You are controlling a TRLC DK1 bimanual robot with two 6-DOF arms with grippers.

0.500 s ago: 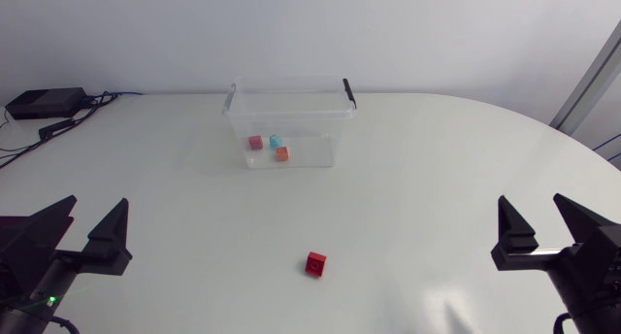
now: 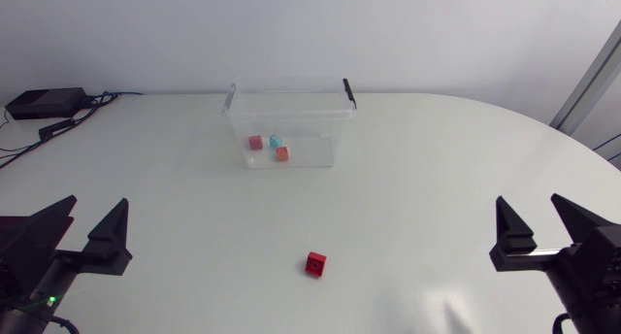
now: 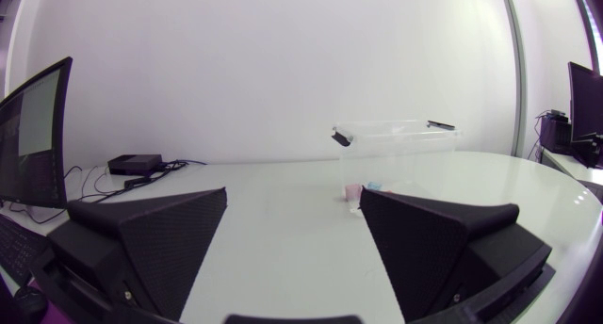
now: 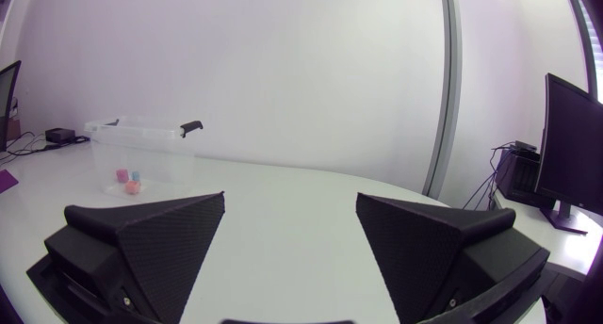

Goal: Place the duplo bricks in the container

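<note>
red brick [image 2: 315, 264] on table [image 2: 437, 179], well apart from container [image 2: 317, 135]

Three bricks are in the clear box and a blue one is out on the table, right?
Not quite: in the head view the loose brick on the table is red, not blue. Three bricks do sit in the clear box.

no readable text, labels or numbers on the container [image 2: 288, 106], bricks or table
</note>
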